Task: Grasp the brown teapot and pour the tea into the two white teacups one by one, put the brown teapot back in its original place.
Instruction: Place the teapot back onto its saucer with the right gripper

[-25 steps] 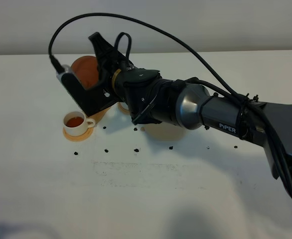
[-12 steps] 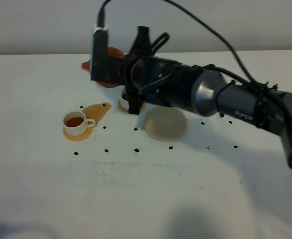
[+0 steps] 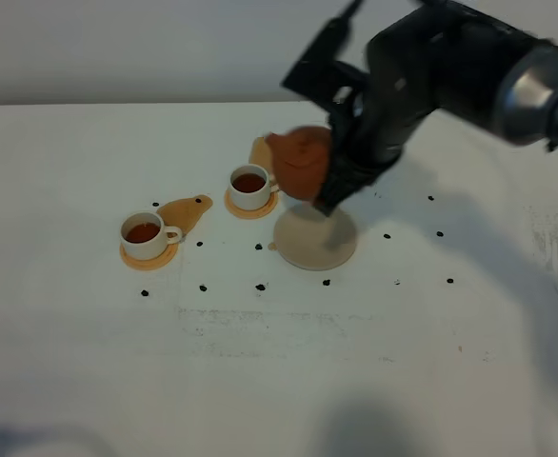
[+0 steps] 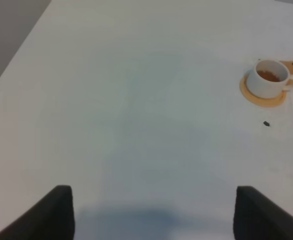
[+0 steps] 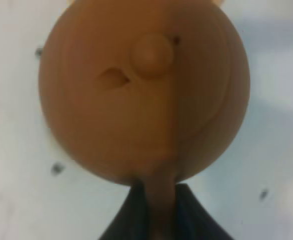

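We now have the teapot (image 3: 301, 162) back upright and swung away from the cups, where half a second ago it was up behind the far cup (image 3: 249, 185). It hangs in the air just above the trivet (image 3: 315, 240), not yet resting on it. The right gripper (image 5: 159, 202) is clamped on the teapot's handle, fingers (image 5: 191, 210) closed tight either side of it; in the wrist view the lid knob faces the camera, so the pot sits about level.

Both cups show reddish tea: the near cup (image 3: 144, 234) on its coaster (image 3: 149, 256), and the far one, which was hidden behind our arm a second ago. We judge the pouring finished and only the return left: lower the pot onto the trivet and let go.

Our left gripper (image 4: 151, 212) idles over bare table (image 4: 111, 100), its fingertips wide apart and holding nothing.
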